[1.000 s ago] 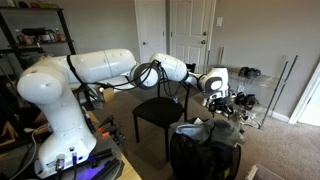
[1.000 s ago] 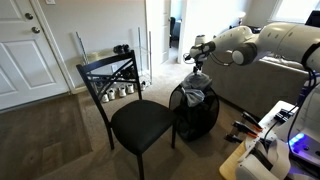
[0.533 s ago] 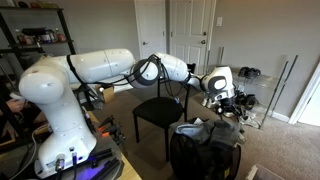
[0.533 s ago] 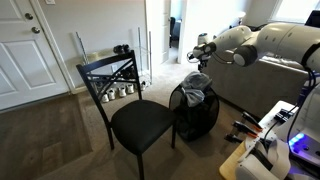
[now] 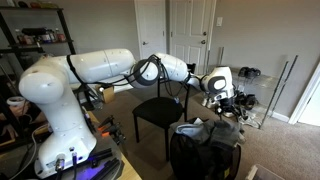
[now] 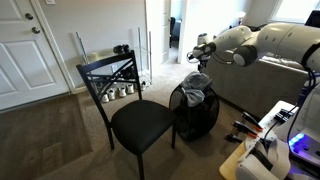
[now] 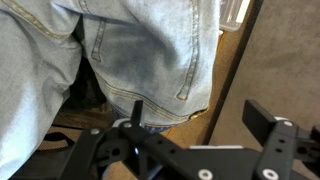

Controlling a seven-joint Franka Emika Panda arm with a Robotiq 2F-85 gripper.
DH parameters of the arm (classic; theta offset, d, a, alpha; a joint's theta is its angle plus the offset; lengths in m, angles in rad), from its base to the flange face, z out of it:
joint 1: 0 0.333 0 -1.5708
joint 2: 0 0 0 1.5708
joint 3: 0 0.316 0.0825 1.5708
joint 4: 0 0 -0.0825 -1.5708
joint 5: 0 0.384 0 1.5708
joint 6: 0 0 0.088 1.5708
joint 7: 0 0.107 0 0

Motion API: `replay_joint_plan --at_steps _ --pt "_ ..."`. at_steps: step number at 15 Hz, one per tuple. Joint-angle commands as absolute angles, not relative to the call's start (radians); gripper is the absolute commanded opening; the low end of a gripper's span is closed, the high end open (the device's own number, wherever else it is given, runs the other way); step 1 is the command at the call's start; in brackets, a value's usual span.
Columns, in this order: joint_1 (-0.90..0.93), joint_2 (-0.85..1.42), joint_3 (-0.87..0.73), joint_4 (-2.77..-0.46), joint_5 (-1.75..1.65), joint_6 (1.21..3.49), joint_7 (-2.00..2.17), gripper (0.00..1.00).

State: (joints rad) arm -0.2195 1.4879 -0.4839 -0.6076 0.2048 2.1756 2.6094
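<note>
Wrist view, claw (image 7: 186, 132) spread apart, empty; crumpled blue jeans (image 7: 130, 60) just beneath

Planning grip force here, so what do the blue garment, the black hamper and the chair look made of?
The blue garment looks like light-washed denim, matte, with stitched seams showing. The black hamper seems to be soft matte fabric or mesh, judging by its rounded sides, but it is too small to be sure. The chair has a padded dark seat, fabric or vinyl, and a thin black frame, possibly painted metal.
</note>
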Motion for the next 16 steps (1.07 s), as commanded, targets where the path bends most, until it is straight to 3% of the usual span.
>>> replay_joint_plan --at_steps 1,5,12,16 --pt "-0.241 1.488 -0.422 -0.64 0.202 2.225 2.606 1.0" --pt "-0.269 1.49 -0.363 -0.691 0.191 2.296 2.605 1.0" --pt "-0.244 1.492 -0.48 -0.793 0.273 2.361 2.605 1.0" --pt "-0.321 1.492 -0.29 -0.749 0.142 2.326 2.552 1.0"
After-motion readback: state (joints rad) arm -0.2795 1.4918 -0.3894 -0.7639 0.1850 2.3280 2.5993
